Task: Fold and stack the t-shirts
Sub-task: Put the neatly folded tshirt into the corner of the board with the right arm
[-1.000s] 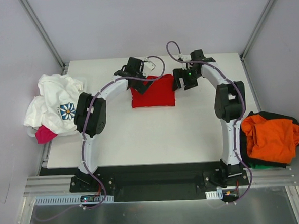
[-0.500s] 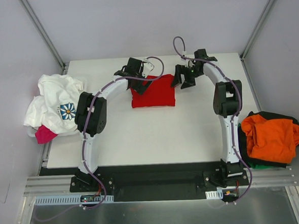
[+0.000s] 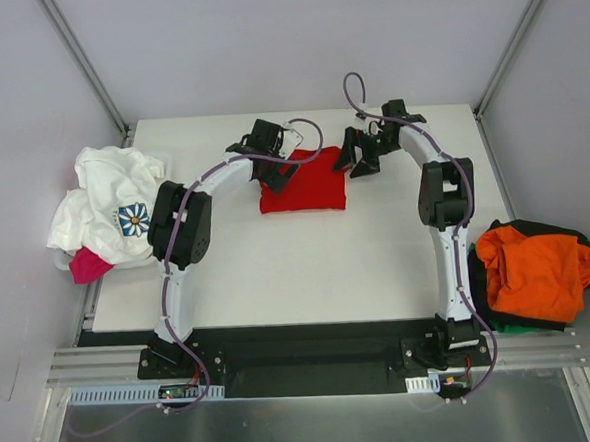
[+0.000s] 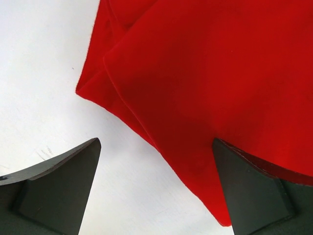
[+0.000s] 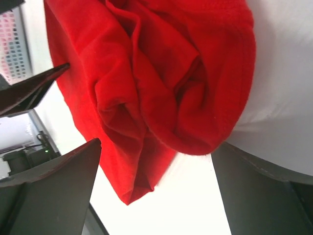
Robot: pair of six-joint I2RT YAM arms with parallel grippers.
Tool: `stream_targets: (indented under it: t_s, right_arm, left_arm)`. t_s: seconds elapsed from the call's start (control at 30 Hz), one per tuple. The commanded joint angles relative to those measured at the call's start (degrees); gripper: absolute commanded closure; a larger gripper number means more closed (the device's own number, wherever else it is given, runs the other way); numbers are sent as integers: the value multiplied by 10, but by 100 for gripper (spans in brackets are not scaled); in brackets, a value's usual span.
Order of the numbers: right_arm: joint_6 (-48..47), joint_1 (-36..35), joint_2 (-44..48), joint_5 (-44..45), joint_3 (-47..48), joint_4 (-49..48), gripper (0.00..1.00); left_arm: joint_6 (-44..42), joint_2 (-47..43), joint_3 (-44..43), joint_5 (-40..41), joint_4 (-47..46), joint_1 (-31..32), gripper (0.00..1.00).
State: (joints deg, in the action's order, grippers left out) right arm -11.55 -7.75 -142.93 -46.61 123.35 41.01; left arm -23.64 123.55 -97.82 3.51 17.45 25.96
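A folded bright red t-shirt [image 3: 308, 183] lies on the white table [image 3: 307, 260] at the back middle. My left gripper [image 3: 275, 170] is open over its left edge, and in the left wrist view [image 4: 156, 196] the shirt's corner [image 4: 205, 83] lies between the fingers, with nothing held. My right gripper [image 3: 355, 155] is open at the shirt's right back corner, and in the right wrist view [image 5: 156, 196] the bunched red folds [image 5: 161, 78] lie just ahead of the fingers. A white t-shirt with a blue flower print [image 3: 109, 202] and a pink one [image 3: 85, 265] lie heaped at the left.
An orange t-shirt [image 3: 534, 272] lies on dark and green cloth [image 3: 521, 319] off the table's right edge. Grey walls close in the back and sides. The arm bases [image 3: 303, 359] stand at the near edge.
My right gripper has moved a little left and back, closer to the red shirt's right corner. My left gripper and the shirt have hardly moved.
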Motion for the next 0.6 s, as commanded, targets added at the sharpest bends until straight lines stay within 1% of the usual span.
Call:
stream_targets:
  t_s: [0.0, 0.57]
  right_arm:
    - [26, -5, -18, -55, 19, 0, 2]
    - [46, -54, -17, -91, -22, -27, 1]
  left_arm:
    - [-9, -24, 10, 7, 4, 8, 1]
    - [-8, -45, 55, 6, 4, 17, 1]
